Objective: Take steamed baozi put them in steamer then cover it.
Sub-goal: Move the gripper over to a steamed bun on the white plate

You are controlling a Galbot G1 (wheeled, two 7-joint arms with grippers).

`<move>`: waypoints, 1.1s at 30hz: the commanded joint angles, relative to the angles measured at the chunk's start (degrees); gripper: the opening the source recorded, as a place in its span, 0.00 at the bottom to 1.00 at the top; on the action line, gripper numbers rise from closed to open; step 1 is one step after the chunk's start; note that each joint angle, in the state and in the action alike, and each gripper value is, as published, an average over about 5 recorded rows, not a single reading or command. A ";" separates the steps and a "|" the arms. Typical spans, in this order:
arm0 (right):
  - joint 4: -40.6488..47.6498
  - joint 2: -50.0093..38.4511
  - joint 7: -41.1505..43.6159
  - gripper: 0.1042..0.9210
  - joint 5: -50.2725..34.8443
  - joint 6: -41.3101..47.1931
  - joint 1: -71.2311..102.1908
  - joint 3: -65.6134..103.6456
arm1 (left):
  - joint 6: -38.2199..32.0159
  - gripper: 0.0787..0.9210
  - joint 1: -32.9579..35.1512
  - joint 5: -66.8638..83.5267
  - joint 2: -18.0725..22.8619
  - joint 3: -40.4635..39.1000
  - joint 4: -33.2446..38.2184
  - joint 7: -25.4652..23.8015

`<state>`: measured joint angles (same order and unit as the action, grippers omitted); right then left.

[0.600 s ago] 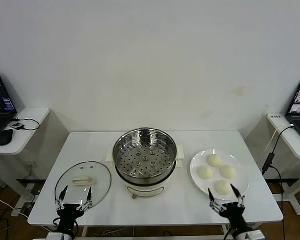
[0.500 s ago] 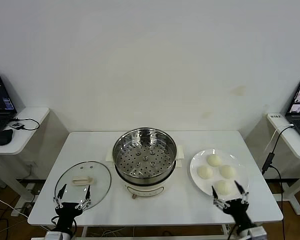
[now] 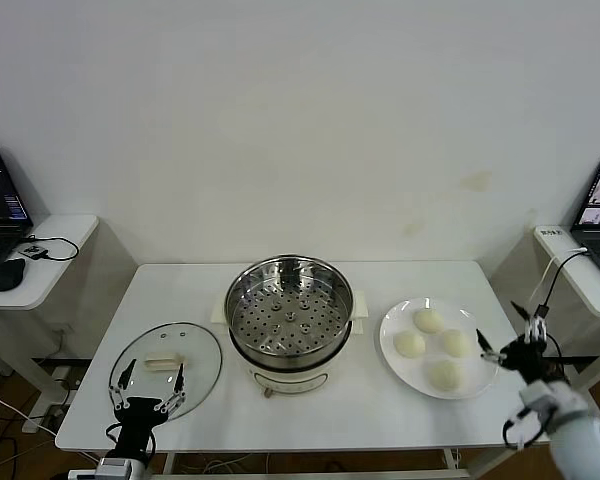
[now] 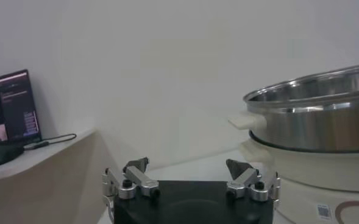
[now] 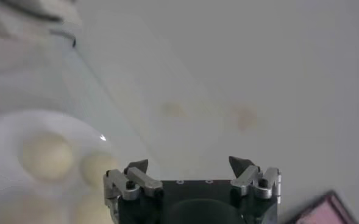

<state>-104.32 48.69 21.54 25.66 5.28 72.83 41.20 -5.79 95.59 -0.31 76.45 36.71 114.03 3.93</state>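
In the head view, the right gripper (image 3: pixel 507 335) is hanging just off the right edge of the white plate (image 3: pixel 392 352), fingers spread wide and gripping nothing. The four steamed baozi (image 3: pixel 430 321) are sitting together on that plate, immediately to the gripper's left, none of them touching it. The steamer (image 3: pixel 289 312) is standing in the middle of the white table (image 3: pixel 180 290), well to the left of the right gripper, its perforated tray bare. The left gripper (image 3: pixel 148 391) is hovering at the near edge of the glass lid (image 3: pixel 200 345), fingers apart and empty; the lid is lying flat on the table just ahead of it, and the steamer is standing ahead and to its right.

In the left wrist view, the left gripper (image 4: pixel 191 176) is showing both fingers spread with nothing between them. The steamer (image 4: pixel 316 122) is rising beyond them on its white base, a cream handle jutting from its side. A laptop (image 4: pixel 8 106) is resting on a side desk farther off.

In the right wrist view, the right gripper (image 5: pixel 193 173) is standing wide open and empty. The baozi (image 5: pixel 45 155) are lying blurred on the plate (image 5: pixel 2 128) beyond one finger.
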 commanded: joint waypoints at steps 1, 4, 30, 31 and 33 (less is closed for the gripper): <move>8.28 -14.85 10.79 0.88 7.07 2.75 -16.38 -9.82 | -0.32 0.88 -0.29 -1.28 0.09 0.11 -0.19 -0.19; 13.54 -19.09 16.34 0.88 6.57 1.89 -26.81 -20.36 | -0.33 0.88 -0.49 -1.27 0.02 0.21 -0.40 -0.08; 38.41 -10.31 35.10 0.88 -17.01 2.13 -65.65 -71.36 | -1.45 0.88 -1.13 -1.04 -0.43 1.32 -1.89 1.03; 39.18 -9.47 34.92 0.88 -16.94 2.11 -65.57 -71.21 | -1.67 0.88 -0.99 -1.07 -0.46 1.33 -1.97 1.04; 40.38 -7.97 34.60 0.88 -16.83 2.06 -65.35 -70.95 | -2.13 0.88 -0.73 -1.13 -0.54 1.40 -2.15 1.05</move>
<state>-69.54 37.12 54.03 10.98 7.35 12.69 -23.70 -7.59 94.84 -1.38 75.98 37.86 111.92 4.97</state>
